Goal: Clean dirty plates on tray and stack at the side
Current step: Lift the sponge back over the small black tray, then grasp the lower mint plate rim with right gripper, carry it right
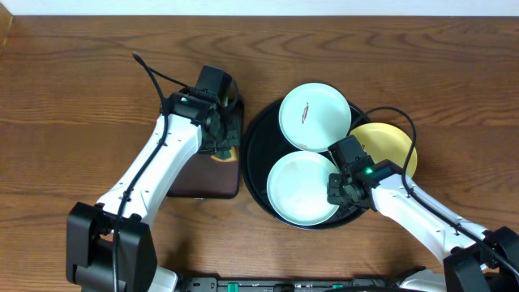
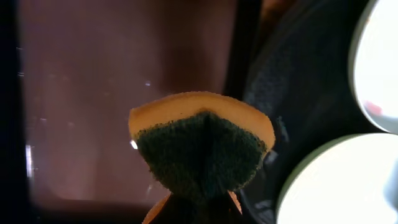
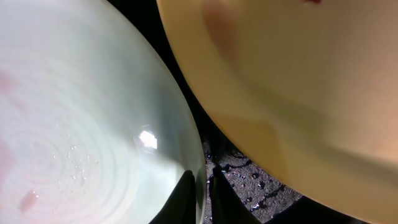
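On tray (image 1: 255, 162): R gripper (image 1: 334, 188) pinches near plate (image 1: 296, 191) rim.

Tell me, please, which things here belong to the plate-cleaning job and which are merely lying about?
Belonging: large round black tray; far pale mint round plate, red-smeared; near pale mint round plate; pale yellow round plate; yellow sponge with dark green scouring face.
Lying about: dark brown rectangular tray; wooden table.

Black tray (image 1: 253, 154), mint plate (image 1: 302, 188), red-smeared mint plate (image 1: 315, 116), yellow plate (image 1: 391, 139), orange-green sponge (image 2: 202, 143).
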